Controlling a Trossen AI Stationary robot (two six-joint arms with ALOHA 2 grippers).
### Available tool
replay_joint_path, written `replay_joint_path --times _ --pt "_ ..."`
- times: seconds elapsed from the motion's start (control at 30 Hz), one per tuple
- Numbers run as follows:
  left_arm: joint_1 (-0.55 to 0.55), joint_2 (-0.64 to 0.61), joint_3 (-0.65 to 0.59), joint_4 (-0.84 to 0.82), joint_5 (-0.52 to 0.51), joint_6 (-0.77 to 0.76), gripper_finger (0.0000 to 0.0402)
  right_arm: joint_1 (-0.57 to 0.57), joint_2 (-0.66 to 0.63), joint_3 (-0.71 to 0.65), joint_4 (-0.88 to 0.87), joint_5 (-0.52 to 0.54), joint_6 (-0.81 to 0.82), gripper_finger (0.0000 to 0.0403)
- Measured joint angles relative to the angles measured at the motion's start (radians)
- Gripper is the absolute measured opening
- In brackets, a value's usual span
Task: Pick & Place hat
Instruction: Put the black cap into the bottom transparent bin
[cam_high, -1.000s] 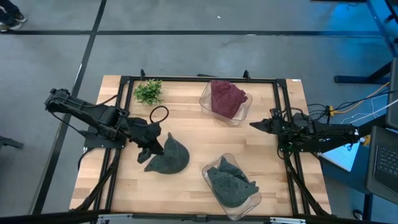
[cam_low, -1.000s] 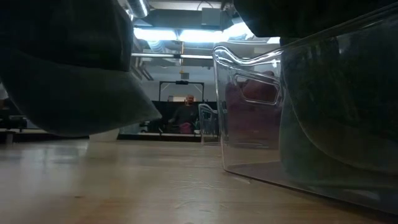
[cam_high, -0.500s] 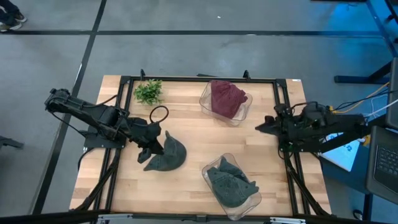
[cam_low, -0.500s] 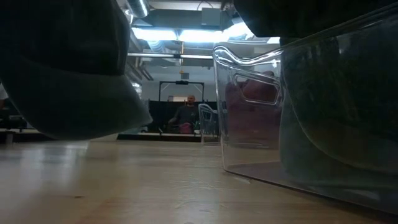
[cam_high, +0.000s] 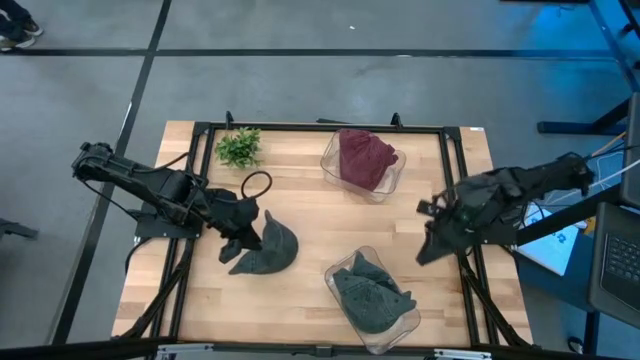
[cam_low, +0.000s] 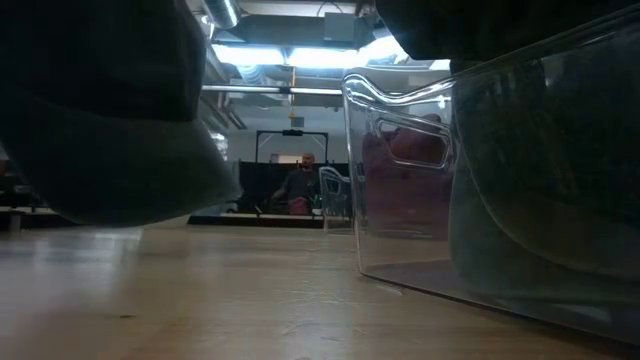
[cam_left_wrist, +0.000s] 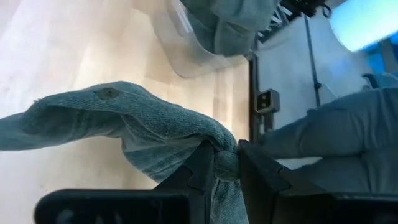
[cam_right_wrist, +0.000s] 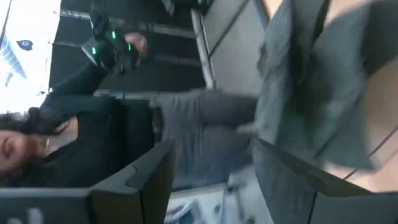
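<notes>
Hat (cam_high: 268, 250) pinched by our left gripper (cam_high: 244, 238), left of table centre

Our left arm reaches in low from the left edge, fingers (cam_left_wrist: 200, 167) clamped on a fold of grey fabric. Our right gripper (cam_high: 428, 250) hangs over the right rail, fingers spread apart, bare wood between it and the clear bin (cam_high: 375, 300)

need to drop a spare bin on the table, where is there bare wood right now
Bare wood lies between the red hat's bin and the grey hat's bin, running to the right end effector. A smaller patch sits by the near left corner, below the left end effector. The left middle is crowded: the loose grey hat, the green sprig.
</notes>
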Motion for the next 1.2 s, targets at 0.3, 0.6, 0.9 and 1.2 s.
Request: replay_joint_path --times 0.3,0.6,0.9,1.2 --pt "0.0 0.0 0.0 0.0 0.131 0.023 0.0049 0.311 0.225 0.066 0.01 0.021 0.279 0.0213" --pt "0.0 -0.005 0.0 -0.003 0.161 0.067 0.0049 0.597 0.416 0.074 0.133 0.328 0.527 0.0213" --pt "0.0 -0.03 0.0 -0.003 0.166 0.083 0.0049 0.688 0.622 0.074 0.131 0.391 0.645 0.0213" --pt "0.0 -0.04 0.0 -0.003 0.163 0.077 0.0049 0.69 0.773 0.074 0.051 0.434 0.64 0.0213"
